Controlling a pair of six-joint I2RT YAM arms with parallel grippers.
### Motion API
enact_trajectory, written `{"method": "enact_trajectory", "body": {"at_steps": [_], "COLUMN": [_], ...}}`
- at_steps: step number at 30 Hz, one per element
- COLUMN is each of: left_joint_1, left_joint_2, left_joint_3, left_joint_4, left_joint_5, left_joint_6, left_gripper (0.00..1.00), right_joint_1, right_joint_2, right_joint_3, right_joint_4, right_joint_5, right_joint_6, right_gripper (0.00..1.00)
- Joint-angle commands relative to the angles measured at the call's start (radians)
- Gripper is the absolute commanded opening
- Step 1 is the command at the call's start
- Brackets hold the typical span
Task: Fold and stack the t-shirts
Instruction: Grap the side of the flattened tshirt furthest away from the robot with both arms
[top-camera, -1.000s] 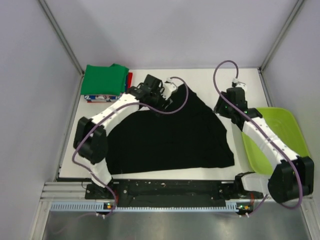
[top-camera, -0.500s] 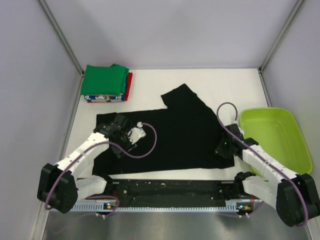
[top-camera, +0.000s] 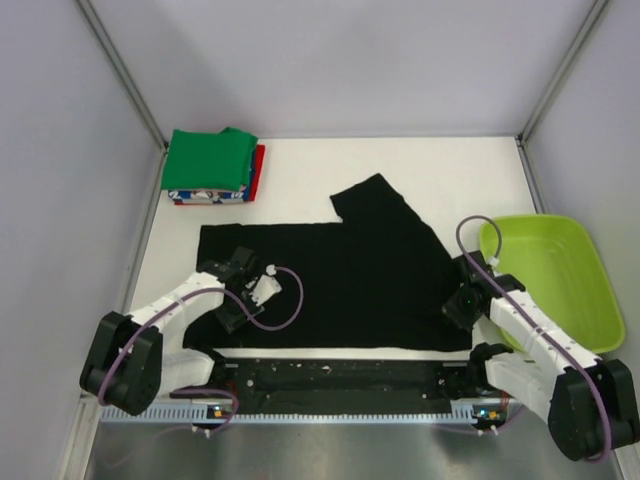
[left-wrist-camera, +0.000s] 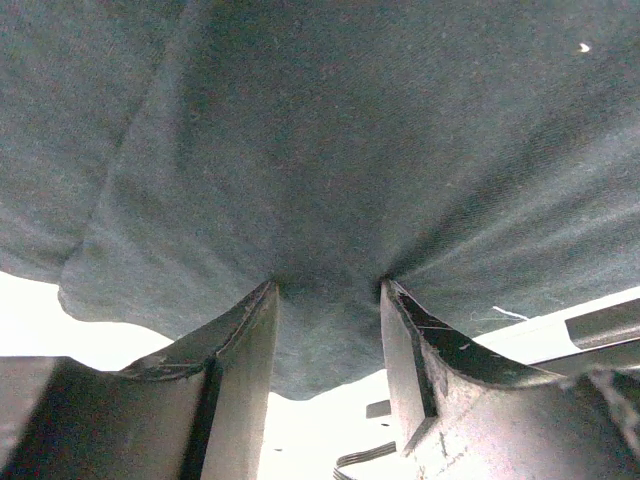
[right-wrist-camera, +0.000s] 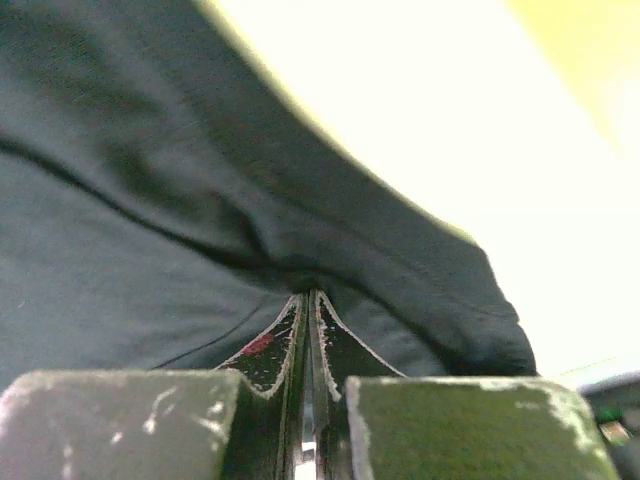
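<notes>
Pinching near-right edge of black t-shirt (top-camera: 340, 280) with right gripper (right-wrist-camera: 309, 295), fingers closed flat on cloth. Left gripper is over its near-left part, fingers half apart, fabric loose beneath. Lying spread mid-table (top-camera: 470, 170), well apart from folded stack (top-camera: 212, 168) at far-left corner.

Lime-green tub (top-camera: 560, 265) at the right of the white table (top-camera: 470, 170)

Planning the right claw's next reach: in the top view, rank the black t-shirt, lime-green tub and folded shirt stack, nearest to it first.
1. Black t-shirt, pinched in the right claw.
2. Lime-green tub, just to its right.
3. Folded shirt stack, far left corner.
</notes>
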Motion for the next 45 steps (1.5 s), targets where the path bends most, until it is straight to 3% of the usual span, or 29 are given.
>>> {"method": "enact_trajectory", "body": {"at_steps": [1,7,14,16,17,18,19,22,25,29,33,34,41,45], "left_joint_1": [0.019,0.019,0.088,0.195,0.252,0.305,0.370,0.533,0.599,0.610,0.627,0.631,0.636,0.636], "left_joint_2": [0.007,-0.136,-0.245,-0.153,-0.107,-0.049,0.008,0.184,0.310,0.411,0.510,0.536,0.704,0.777], "left_joint_3": [-0.027,0.089,0.332,0.430,0.465,0.509,0.551,0.683,0.744,0.755,0.784,0.795,0.884,0.927], "left_joint_4": [0.013,-0.117,-0.168,-0.113,-0.090,-0.075,-0.065,-0.028,0.053,0.182,0.238,0.243,0.234,0.228], "left_joint_5": [-0.093,0.007,0.060,0.088,0.109,0.164,0.210,0.316,0.401,0.386,0.386,0.396,0.427,0.421], "left_joint_6": [0.009,0.009,0.000,0.000,-0.009,-0.023,-0.038,-0.130,-0.216,-0.284,-0.322,-0.324,-0.330,-0.307], "left_gripper": [0.50,0.55,0.81,0.83,0.83,0.81,0.78,0.70,0.66,0.66,0.66,0.66,0.66,0.66], "right_joint_1": [-0.083,-0.077,0.113,0.113,0.113,0.113,0.113,0.112,0.098,0.049,0.043,0.041,0.027,0.020], "right_joint_2": [-0.038,-0.051,-0.109,-0.071,-0.054,-0.029,0.000,0.160,0.393,0.752,1.024,1.088,1.432,1.509], "right_joint_3": [0.019,0.109,0.450,0.573,0.591,0.602,0.617,0.730,0.923,1.154,1.361,1.408,1.725,1.760], "right_joint_4": [-0.280,-0.365,-0.304,-0.138,-0.048,0.029,0.107,0.215,0.217,0.203,0.165,0.152,0.158,0.165], "right_joint_5": [0.013,-0.011,0.098,0.077,0.057,0.045,0.046,0.080,0.010,-0.095,-0.031,-0.018,0.054,0.064], "right_joint_6": [0.061,0.006,-0.170,-0.314,-0.391,-0.457,-0.546,-0.663,-0.741,-0.761,-0.790,-0.797,-0.804,-0.760], "right_gripper": [0.00,0.00,0.00,0.28,0.47,0.67,0.97,0.99,0.99,0.97,0.96,0.90,0.78,0.75]}}
